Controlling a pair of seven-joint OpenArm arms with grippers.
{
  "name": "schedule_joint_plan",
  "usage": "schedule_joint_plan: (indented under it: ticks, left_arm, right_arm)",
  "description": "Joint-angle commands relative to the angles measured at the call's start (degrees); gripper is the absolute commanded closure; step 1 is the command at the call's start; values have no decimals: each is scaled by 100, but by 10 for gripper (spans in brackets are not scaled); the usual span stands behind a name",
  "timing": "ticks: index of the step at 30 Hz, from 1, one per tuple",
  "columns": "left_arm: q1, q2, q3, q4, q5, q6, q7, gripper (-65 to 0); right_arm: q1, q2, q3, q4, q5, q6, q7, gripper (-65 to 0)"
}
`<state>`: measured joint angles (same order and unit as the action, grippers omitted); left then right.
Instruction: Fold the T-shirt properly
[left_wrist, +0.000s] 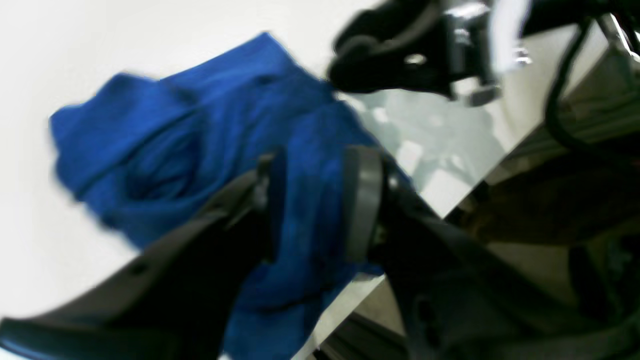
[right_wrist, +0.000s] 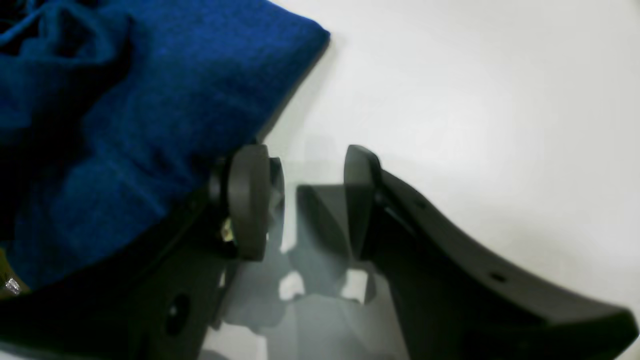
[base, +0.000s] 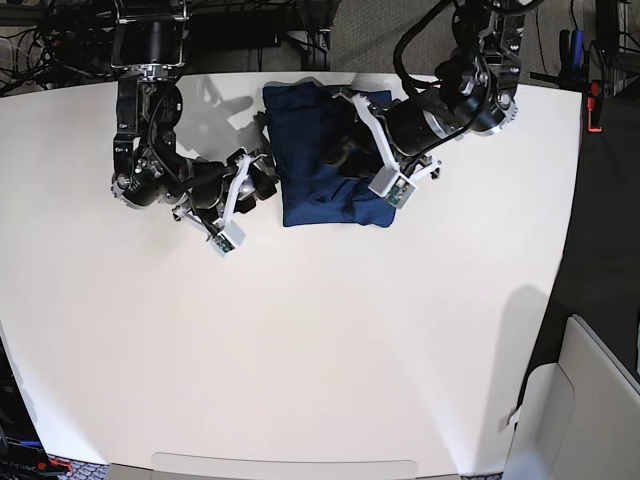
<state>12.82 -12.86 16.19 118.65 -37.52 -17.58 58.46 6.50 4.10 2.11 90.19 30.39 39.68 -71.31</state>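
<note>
Item: T-shirt (base: 325, 160), dark blue knit, one piece. Location: upper centre of the base view, near the far edge of the white table (base: 320, 350).

Condition: gathered into a compact, roughly rectangular bundle with a fairly straight lower edge. The top surface is rumpled, with loose folds and a raised hump visible in the left wrist view. Judged largely folded; what appears left is flattening and squaring the edges.

Left of frame, base view: right gripper (base: 262, 178). Position: just beside the bundle's left edge. Jaws: apart, with only bare table showing between them in the right wrist view. The cloth (right_wrist: 140, 100) fills the upper left of that view and lies along the outer side of the left-hand pad (right_wrist: 248, 200); contact cannot be confirmed. Nothing is held.

Right of frame, base view: left gripper (base: 352, 105). Position: over the bundle's upper right part. Jaws: apart, with a band of blue fabric (left_wrist: 305, 200) running between the pads in the left wrist view. Whether the pads press on it cannot be told; that frame is blurred.
</note>
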Motion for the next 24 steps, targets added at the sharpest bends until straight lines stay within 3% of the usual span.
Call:
schedule_joint_plan:
  ticks: [1,9,16,24]
  left_arm:
    - [-20,-19,74,104,11,-39,-65,-208]
    - [-20,7,241,104,363,-39,-65,-208]
    - [24,7,742,104,1321,-39,-549,-205]
    - [32,7,768,95,1602,-39,-549,-102]
  right_arm:
    - [101,17,13,102,121,32,93,-254]
    - [101,17,22,102,139,32,93,-254]
    - [101,17,22,128,156,32,93,-254]
    - [101,17,48,128,156,32,93,-254]
